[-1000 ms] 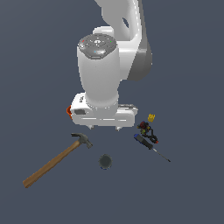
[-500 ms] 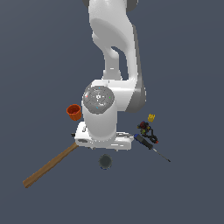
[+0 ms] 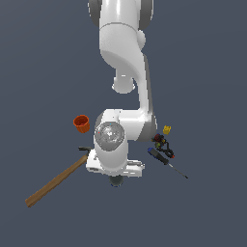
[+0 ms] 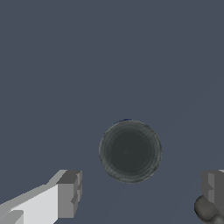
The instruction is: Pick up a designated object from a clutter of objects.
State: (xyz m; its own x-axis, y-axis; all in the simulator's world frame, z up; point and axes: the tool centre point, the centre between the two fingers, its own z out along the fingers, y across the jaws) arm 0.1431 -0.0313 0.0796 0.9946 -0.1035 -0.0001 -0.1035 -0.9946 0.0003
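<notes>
Directly beneath the gripper (image 4: 140,192), whose fingers (image 4: 70,192) stand spread apart and clear of it, the dark grey cup (image 4: 130,151) rests ungrasped on the floor; descent, closure and lift remain outstanding.

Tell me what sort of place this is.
Most likely a bare simulated test scene, not a real room: a flat, featureless grey floor, a white robot arm, and loose items scattered on it, such as a hammer and an orange cup.
</notes>
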